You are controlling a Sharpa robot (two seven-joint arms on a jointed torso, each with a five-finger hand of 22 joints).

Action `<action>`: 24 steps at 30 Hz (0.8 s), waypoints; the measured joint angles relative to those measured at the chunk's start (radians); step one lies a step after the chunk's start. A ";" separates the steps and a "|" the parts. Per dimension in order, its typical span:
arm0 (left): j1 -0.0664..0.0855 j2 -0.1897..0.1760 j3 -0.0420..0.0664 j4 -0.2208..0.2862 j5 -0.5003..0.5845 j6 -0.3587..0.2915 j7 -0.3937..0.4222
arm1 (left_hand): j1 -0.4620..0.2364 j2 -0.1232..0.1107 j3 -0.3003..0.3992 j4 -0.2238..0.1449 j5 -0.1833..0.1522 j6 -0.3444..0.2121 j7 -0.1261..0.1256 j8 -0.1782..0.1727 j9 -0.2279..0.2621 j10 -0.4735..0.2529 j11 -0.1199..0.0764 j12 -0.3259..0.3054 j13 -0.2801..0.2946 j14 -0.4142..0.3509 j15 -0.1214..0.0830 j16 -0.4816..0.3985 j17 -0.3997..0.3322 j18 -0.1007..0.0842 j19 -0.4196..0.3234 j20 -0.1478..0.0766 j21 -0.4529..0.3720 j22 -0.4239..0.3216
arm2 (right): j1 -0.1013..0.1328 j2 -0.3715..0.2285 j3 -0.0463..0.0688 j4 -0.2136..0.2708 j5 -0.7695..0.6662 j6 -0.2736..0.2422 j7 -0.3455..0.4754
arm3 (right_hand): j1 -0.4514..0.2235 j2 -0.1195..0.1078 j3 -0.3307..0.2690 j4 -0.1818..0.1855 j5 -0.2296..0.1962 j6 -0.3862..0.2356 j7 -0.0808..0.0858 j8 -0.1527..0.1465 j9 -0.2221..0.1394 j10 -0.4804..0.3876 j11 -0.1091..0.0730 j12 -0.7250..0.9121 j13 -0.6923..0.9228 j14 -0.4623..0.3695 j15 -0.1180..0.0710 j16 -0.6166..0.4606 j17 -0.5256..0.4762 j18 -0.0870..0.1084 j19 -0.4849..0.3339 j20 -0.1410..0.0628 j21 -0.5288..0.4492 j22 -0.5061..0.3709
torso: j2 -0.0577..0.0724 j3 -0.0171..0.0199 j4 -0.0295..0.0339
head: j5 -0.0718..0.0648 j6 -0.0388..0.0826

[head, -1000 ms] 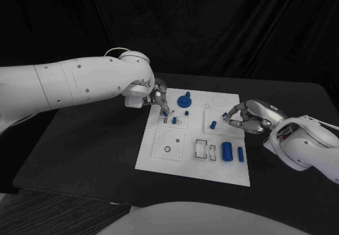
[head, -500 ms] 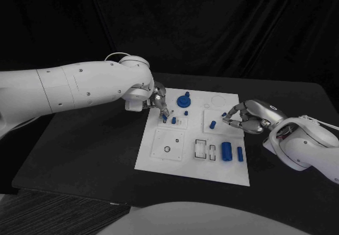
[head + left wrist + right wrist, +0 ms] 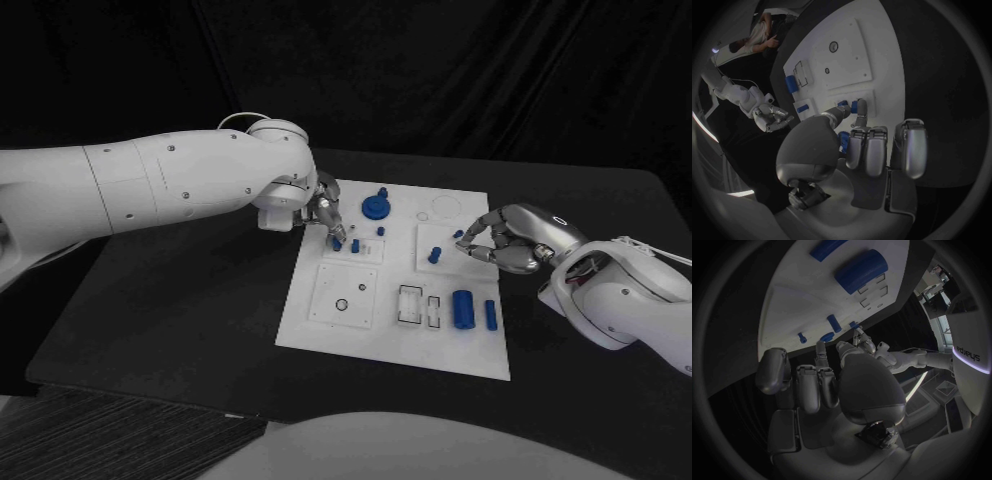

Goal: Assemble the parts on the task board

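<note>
1. The left arm reaches in across the black surface (image 3: 173, 310), and its left hand (image 3: 320, 208) hangs over the far left part of the task board (image 3: 368, 335), fingers pointing down at the board.
2. In the left wrist view the thumb and one finger of the left hand come together at a small blue peg (image 3: 854, 106) that stands on the board; the other fingers (image 3: 866, 150) are curled in side by side. It seems to pinch the peg, though the contact itself is too small to make out for certain.
3. The right hand (image 3: 508, 240) sits at the right edge of the board, fingers curled in toward the palm. A small blue piece (image 3: 459, 235) shows at its fingertips; I cannot tell whether the hand holds it or only rests beside it.
4. On the board, a blue round knob (image 3: 376, 207) stands near the far edge, just beside the left hand. A short blue pin (image 3: 434, 255) stands between the two hands.
5. Nearer the robot lie a thick blue cylinder (image 3: 463, 308) and a thin blue bar (image 3: 490, 315), side by side and apart from both hands.
6. The left hand covers part of the board's far left corner.
</note>
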 measured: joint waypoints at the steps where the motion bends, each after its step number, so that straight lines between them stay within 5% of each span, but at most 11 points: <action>1: 0.000 0.001 0.000 -0.001 0.000 0.000 -0.001 | 0.000 0.000 0.000 0.000 0.000 0.000 0.000 0.000 0.000 0.000 0.000 0.000 0.000 0.000 0.000 0.000 0.000 0.000 0.000 0.000 0.000 0.000 | 0.000 0.000 0.000 0.000 0.000 0.000 0.000 | 0.000 0.000 0.000 0.000 0.000 0.000 0.000 0.000 0.000 0.000 0.000 0.000 0.000 0.000 0.000 0.000 0.000 0.000 0.000 0.000 0.000 0.000 | 0.000 0.0000 0.0004 | 0.000 0.000; 24: -0.007 0.007 0.000 -0.020 0.001 -0.005 -0.019 | -0.012 0.012 0.000 0.000 0.000 0.002 -0.002 0.000 0.008 0.000 0.000 0.000 0.000 0.000 0.000 0.000 0.000 0.000 0.000 0.000 0.000 0.000 | 0.000 0.000 0.000 0.000 0.000 0.001 -0.003 | 0.000 0.000 0.000 0.000 0.000 0.000 0.000 0.000 0.000 0.000 0.000 0.000 0.000 0.000 0.000 0.000 0.000 0.000 0.000 0.000 0.000 0.000 | 0.000 -0.0005 -0.0002 | 0.003 0.000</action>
